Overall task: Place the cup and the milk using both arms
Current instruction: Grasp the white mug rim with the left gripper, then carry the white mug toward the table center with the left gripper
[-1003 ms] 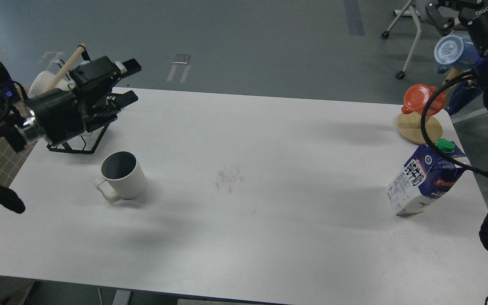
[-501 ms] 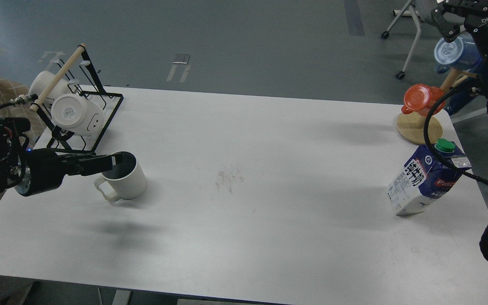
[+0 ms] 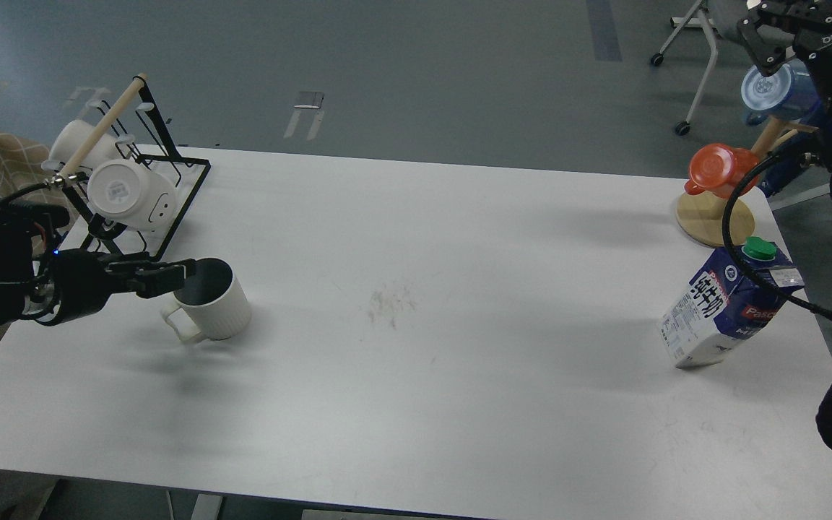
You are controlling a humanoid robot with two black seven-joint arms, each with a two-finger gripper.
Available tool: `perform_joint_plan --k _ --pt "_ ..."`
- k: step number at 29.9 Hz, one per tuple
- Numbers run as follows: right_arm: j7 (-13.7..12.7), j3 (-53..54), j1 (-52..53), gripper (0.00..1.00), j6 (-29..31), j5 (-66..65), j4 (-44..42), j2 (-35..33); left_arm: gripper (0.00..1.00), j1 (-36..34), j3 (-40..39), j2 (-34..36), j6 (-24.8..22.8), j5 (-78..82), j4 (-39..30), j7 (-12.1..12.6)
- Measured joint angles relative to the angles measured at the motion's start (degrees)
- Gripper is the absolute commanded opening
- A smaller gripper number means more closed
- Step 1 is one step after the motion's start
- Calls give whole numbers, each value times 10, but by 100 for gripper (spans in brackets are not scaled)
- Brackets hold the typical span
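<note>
While the cup [image 3: 212, 300] stands upright on the left part of the white table [image 3: 416, 404], its look is plain to read: a cream-white mug with fine vertical ribs down its wall, a dark grey inside, and a loop handle turned toward the near left. At its left rim sits the left gripper [image 3: 174, 274], reaching in level from the left edge; its dark fingers lie close together, seen nearly side-on against the mug's dark mouth, so I cannot tell whether they are parted or closed, nor whether they touch the rim. Behind the cup, at the table's far left corner, a black wire rack [image 3: 170, 209] with a wooden bar carries a smooth white smiley-face mug [image 3: 131, 195] hung sideways. Well apart from all this, near the right edge of the table, the milk [image 3: 730, 307] stands free: a gable-top carton in dark blue and white with a green screw cap on top and Chinese lettering down its white face, appearing to lean to the right in this view. Beyond it, an orange cup [image 3: 719, 170] hangs on a stand with a round wooden base [image 3: 708, 217]. High in the far right corner, the right gripper [image 3: 773, 32] is cut by the frame, holding nothing that can be seen; its opening cannot be judged.
</note>
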Motion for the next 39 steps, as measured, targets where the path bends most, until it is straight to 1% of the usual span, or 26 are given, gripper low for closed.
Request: perform_joint_plan --k 3,4,5,6,7,9,18,24,26,29,31,34,37,39 --pt "0 0 0 100 0 0 -1 0 55 -22 32 -5 1 0 11 -10" --pt "0 0 0 100 0 0 -2 0 50 -26 39 -6 1 1 12 -12" --pt "0 0 0 100 0 0 -2 -1 42 -29 44 -6 2 1 12 -13" --pt "0 0 0 100 0 0 -2 -2 37 -31 48 -7 2 1 13 -14" --pt "0 0 0 100 0 0 -2 -2 19 -33 51 -10 2 1 14 -14" --pt "0 0 0 100 0 0 -3 -3 1 -34 57 -19 3 1 17 -14" --pt "0 1 -8 100 0 0 -3 -3 0 -40 68 -26 5 -1 13 -8" --pt "0 5 -16 100 0 0 -1 -5 0 -72 68 -25 -5 -4 6 -1" --pt "0 9 -17 100 0 0 -1 -5 0 -81 68 -23 -11 -4 -7 -1" --pt "0 13 -17 100 0 0 -1 -5 0 -95 68 -21 -26 -2 -45 1" --pt "0 14 -18 100 0 0 -1 -5 0 -108 68 -21 -36 0 -72 12" --pt "0 16 -22 100 0 0 -1 -5 0 -130 70 -35 -42 1 -116 45" --pt "0 26 -25 100 0 0 -1 -6 0 -141 79 -76 -43 1 -149 67" --pt "0 33 -26 100 0 0 -1 -6 0 -146 90 -108 -43 5 -155 79"
